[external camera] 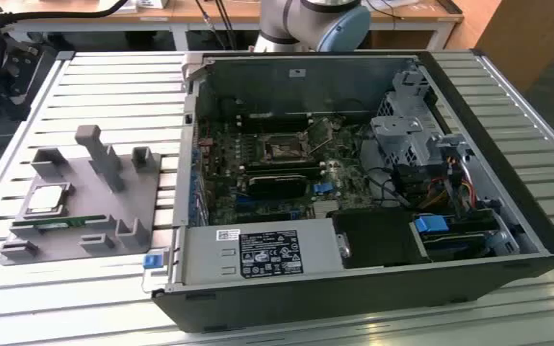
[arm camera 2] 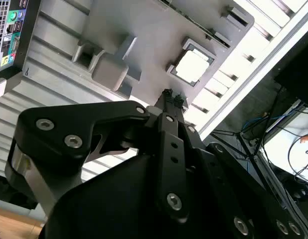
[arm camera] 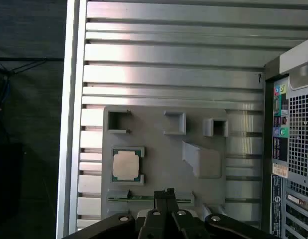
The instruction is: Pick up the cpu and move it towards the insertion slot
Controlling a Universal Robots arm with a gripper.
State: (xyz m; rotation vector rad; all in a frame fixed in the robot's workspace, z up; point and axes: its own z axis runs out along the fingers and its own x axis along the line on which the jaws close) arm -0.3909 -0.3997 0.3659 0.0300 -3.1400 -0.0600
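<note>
the step in hand reads as the approach to the pick, and nothing is held. the cpu [external camera: 48,200] lies flat, silver top up, in a square recess of the grey holder [external camera: 75,189], which rests on the slatted table [external camera: 113,79]. a green stick [external camera: 55,223] lies in a groove of the holder just beside the cpu. in the first wrist view the gripper [arm camera: 166,190] hangs above the holder [arm camera: 159,154], nearer the stick [arm camera: 136,197] than the cpu [arm camera: 126,165] and touching neither. in the second wrist view the gripper [arm camera 2: 172,96] is likewise apart from the cpu [arm camera 2: 192,66]. its 2 fingers are pressed together with nothing between them. the slot [external camera: 282,149] is well apart from the holder, deep in the open case [external camera: 354,295] that stands beside the holder toward the exterior view's right. as a judgement, the pick calls for the fingers to part wider than the chip, centre over the recess and come straight down. they would have to close on 2 opposite edges of the cpu without tilting it or catching the recess walls, since the chip is thin and sits low in the holder.
</note>
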